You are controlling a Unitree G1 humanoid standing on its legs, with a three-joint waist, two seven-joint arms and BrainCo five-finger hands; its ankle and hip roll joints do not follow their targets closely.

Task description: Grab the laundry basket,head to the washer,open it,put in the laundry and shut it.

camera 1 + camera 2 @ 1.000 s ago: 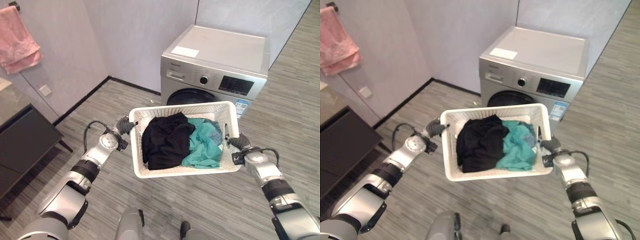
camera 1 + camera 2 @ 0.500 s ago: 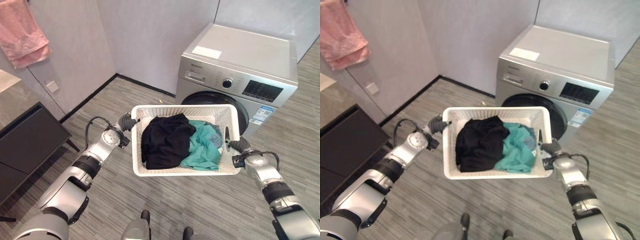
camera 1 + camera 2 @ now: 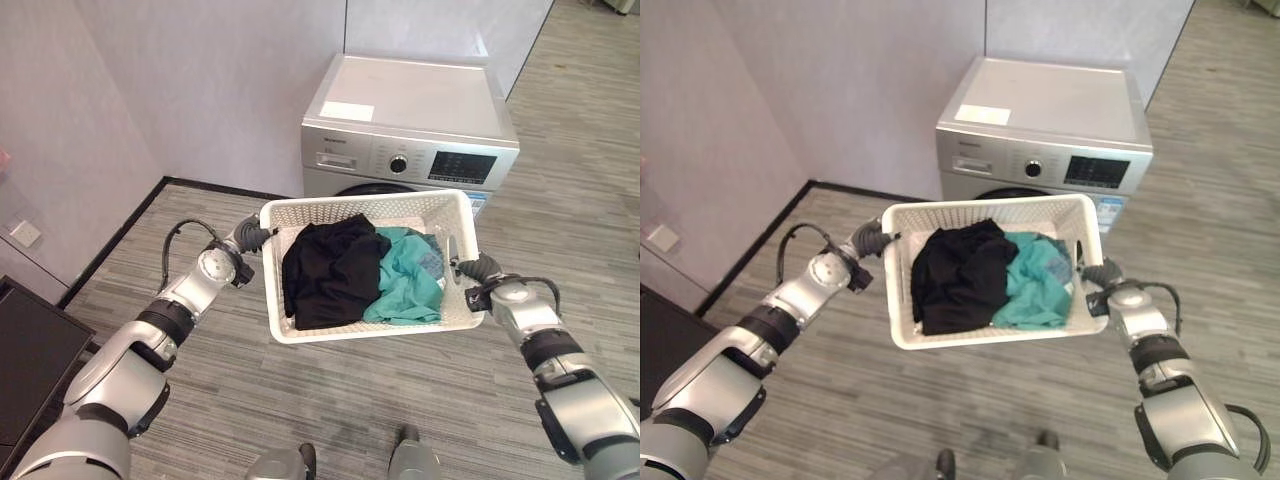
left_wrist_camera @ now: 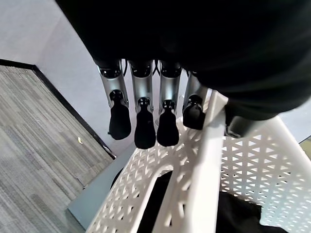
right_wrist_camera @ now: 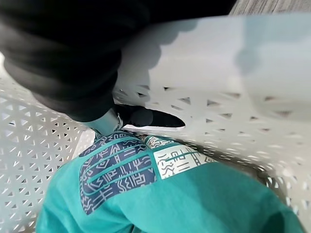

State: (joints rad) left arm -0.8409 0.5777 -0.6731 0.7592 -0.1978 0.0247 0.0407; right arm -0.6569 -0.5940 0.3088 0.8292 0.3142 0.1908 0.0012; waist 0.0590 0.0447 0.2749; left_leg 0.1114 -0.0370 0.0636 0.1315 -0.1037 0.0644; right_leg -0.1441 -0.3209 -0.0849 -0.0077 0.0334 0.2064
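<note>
Teal patterned garment (image 5: 160,194) inside white lattice basket (image 5: 218,97).

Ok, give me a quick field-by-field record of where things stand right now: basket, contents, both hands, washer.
basket: white laundry basket, held up in the air between both hands
contents: black garment, teal garment
left hand: fingers over the basket's end rim
right hand: at the opposite end's handle slot, fingers hidden
washer: straight ahead behind the basket, door mostly hidden
</note>
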